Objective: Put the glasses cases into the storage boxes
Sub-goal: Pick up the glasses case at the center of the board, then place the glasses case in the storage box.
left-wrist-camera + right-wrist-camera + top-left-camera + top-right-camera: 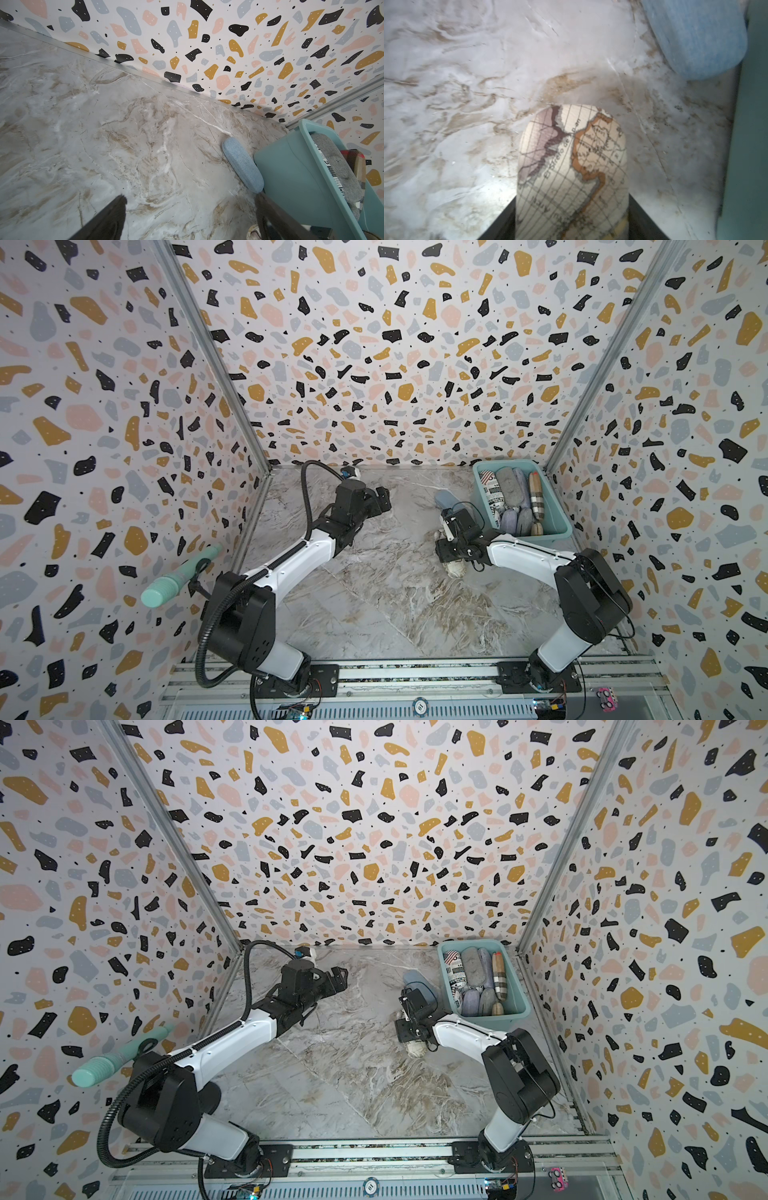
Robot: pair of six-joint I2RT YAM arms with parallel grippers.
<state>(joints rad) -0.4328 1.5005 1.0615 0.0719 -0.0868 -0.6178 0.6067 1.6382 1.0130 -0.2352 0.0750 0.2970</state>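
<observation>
Right jaws closed across map-print case (pixel 571 166) at its narrow width, likely for a steady lift into teal box (pixel 552 531) at 1 o'clock; left jaws wide, empty.

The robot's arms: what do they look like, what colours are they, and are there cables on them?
Both the left arm and right arm have glossy white shells between chunky black joints. Each ends in a black claw: left claw and right claw. A ribbed black hose loops along the left arm; thin black wires trail over the right wrist.
</observation>
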